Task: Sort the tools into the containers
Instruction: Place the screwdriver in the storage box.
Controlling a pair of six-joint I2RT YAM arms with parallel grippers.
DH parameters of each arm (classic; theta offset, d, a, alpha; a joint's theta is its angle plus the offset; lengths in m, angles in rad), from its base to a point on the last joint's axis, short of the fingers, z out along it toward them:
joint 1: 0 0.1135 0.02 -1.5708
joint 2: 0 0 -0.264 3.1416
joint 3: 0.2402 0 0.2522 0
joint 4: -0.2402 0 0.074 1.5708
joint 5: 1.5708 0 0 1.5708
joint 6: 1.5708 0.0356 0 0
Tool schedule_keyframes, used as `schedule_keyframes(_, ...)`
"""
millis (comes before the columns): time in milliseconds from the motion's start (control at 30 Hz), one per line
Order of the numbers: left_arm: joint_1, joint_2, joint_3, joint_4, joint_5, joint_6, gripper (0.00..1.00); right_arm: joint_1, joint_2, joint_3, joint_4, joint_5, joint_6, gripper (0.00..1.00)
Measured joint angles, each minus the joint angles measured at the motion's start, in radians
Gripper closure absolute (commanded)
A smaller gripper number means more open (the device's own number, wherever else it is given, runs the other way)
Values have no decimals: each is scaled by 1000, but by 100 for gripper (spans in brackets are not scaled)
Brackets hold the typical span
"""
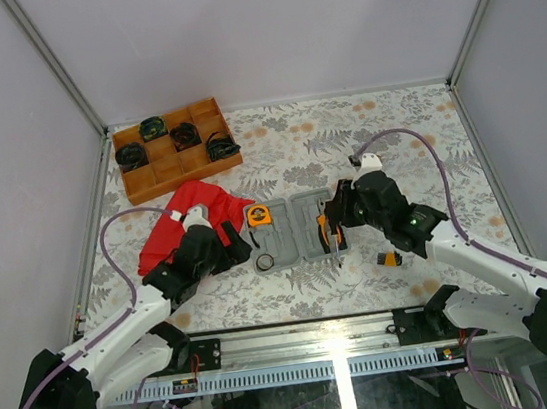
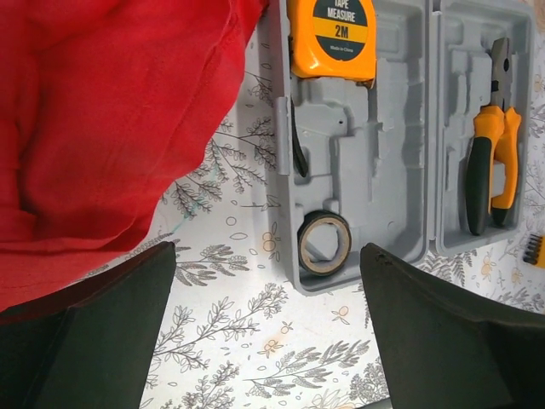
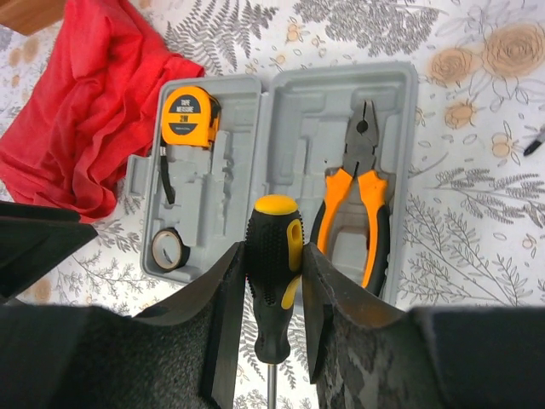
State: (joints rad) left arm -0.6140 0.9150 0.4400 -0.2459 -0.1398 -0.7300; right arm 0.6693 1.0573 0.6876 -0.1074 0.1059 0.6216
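Top view was the only one to show the whole bench (image 1: 345, 135): a wooden tray (image 1: 182, 182) at the far left with black coiled bundles (image 1: 153, 127) in its compartments, a red cloth (image 1: 189, 216) beside the left arm, and a small orange-and-black piece (image 1: 391, 257) lying on the bench near the right arm, outside the case (image 1: 306, 208). The screwdriver could not be made out clearly there. Left wrist view gave the best detail of the case's left half: the tape measure (image 2: 334, 34) sat in its far corner, label up, and a roll of tape (image 2: 324, 243) lay in its near corner. Right wrist view alone showed the screwdriver (image 3: 272, 273) plainly. Its long axis ran straight along the line of the jaws, the orange-capped butt of the handle pointing away from the wrist toward the open case and the metal shaft running back toward the camera. It hung over the near edge of the case by the hinge; whether it touched the case could not be told. The pliers (image 3: 362, 192) lay in the right half, long axis parallel to the hinge, nose toward the far side of the bench, handles toward the arms. Right jaws were partly closed, pinching the screwdriver's black handle from both sides. Left jaws were spread wide over the bench just left of the case, holding and touching nothing.
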Motion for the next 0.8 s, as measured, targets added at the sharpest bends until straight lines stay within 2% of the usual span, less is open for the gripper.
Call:
schedule_keyframes(33, 0, -2, -2, -2, -6, 2, 2, -1, 3, 8, 4, -3, -7, 100)
schedule_keyframes(100, 0, -8, -5, -9, -19, 2, 0, -3, 14, 23, 10, -12, -18, 100)
schedule_keyframes(367, 0, -47, -16, -22, -90, -13, 0, -14, 121, 90, 15, -21, -43, 100)
schedule_keyframes(667, 0, 109, 13, -84, -180, -36, 0, -57, 306, 205, 6, -70, -79, 100)
schedule_keyframes(800, 0, 131, 38, -87, -202, -36, 0, -76, 382, 243, 11, -111, -84, 100)
